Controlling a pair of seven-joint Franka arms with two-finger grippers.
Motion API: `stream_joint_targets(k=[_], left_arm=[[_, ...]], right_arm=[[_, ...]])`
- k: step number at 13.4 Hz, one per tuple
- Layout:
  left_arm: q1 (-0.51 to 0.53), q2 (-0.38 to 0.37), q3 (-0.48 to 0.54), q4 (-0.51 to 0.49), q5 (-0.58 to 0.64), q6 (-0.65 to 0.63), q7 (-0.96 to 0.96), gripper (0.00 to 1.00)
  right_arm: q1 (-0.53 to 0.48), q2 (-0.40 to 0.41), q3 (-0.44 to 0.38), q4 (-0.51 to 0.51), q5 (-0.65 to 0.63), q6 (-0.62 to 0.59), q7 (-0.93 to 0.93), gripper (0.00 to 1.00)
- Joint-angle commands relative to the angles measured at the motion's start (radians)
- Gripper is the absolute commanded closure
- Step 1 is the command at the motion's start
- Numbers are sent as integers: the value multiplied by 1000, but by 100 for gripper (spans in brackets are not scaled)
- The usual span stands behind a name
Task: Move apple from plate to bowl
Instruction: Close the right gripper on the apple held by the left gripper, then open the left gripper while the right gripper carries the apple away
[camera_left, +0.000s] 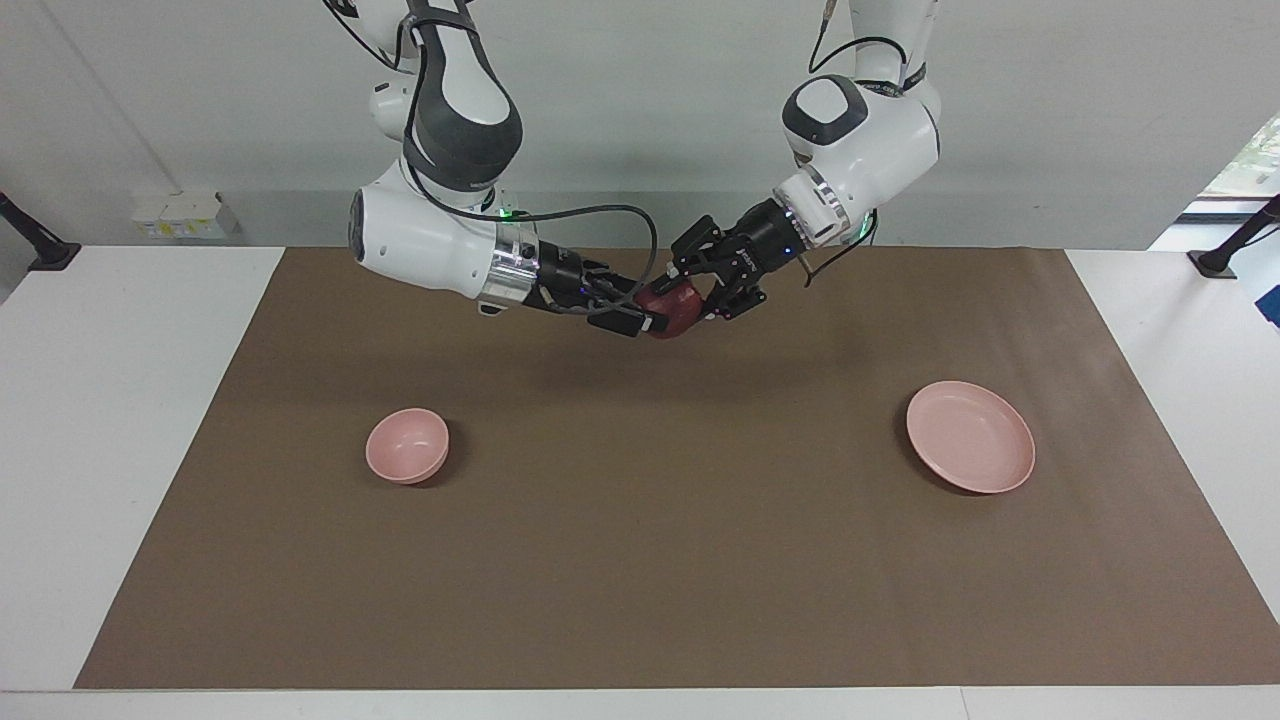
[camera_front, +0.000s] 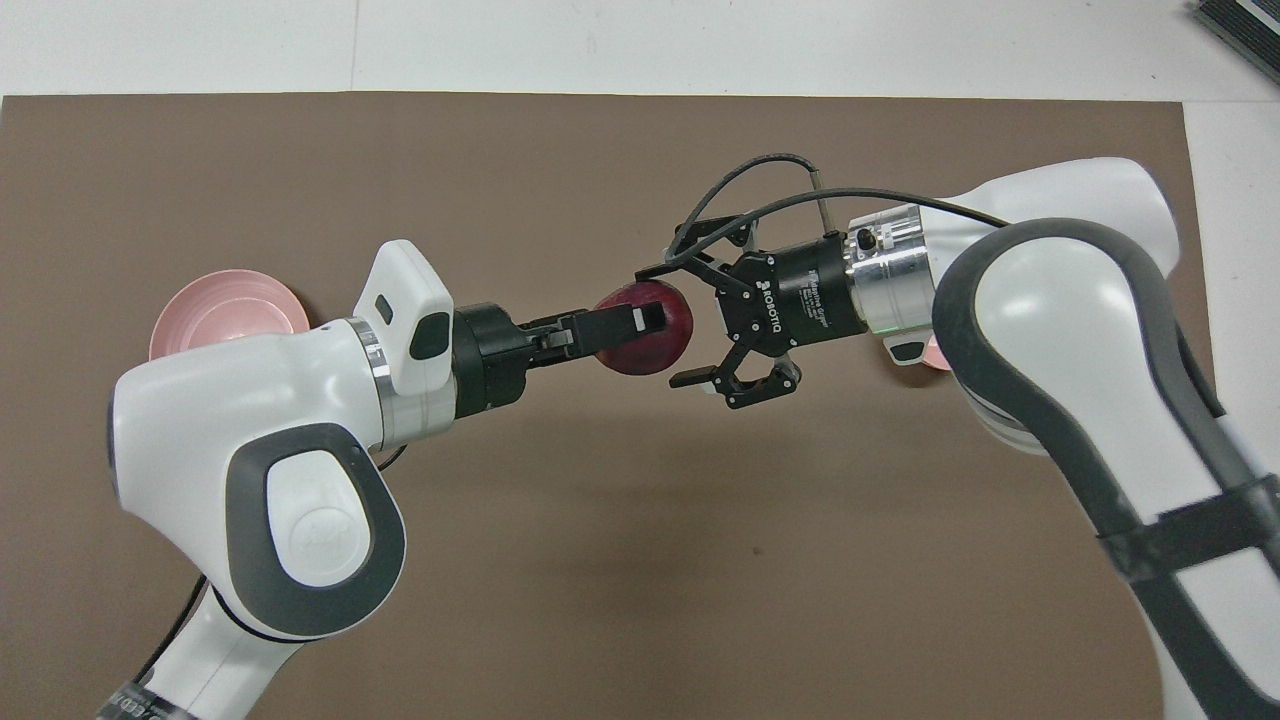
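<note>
Facing view high across the table (camera_left: 130, 420), looking at both arms from a distance, overhead view steeply down from the robots' end, closer in, both sharing the brown mat (camera_left: 640, 560) (camera_front: 600, 560).

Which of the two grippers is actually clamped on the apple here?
The left gripper is shut on the apple; the right gripper is open around it.
</note>
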Motion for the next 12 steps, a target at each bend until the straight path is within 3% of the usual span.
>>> stream_joint_targets(k=[1,6,7,8,9,10,12], left_arm=[[-10,-19,5,-8,-5,16,-15,100],[-8,-19,5,-9,-5,13,-17,100],[-8,-19,5,-11,-5,13,-15,100],[-8,-20,5,-12,-5,13,-15,100],[-8,-20,5,-14,-5,11,-15,100],[-8,-20,5,-14,-5,11,-15,100],[-8,-20,5,-14,-5,11,-15,100]], right_arm=[[21,-6,-1,-1,21,16,23,0],[25,-3,-1,-5,9,26,19,3],[27,-1,-1,-5,7,29,19,21],[25,0,0,-3,9,27,17,46],[25,0,-1,-3,9,27,15,82],[25,0,-1,-3,9,29,20,100],[24,2,-1,0,7,26,22,100]])
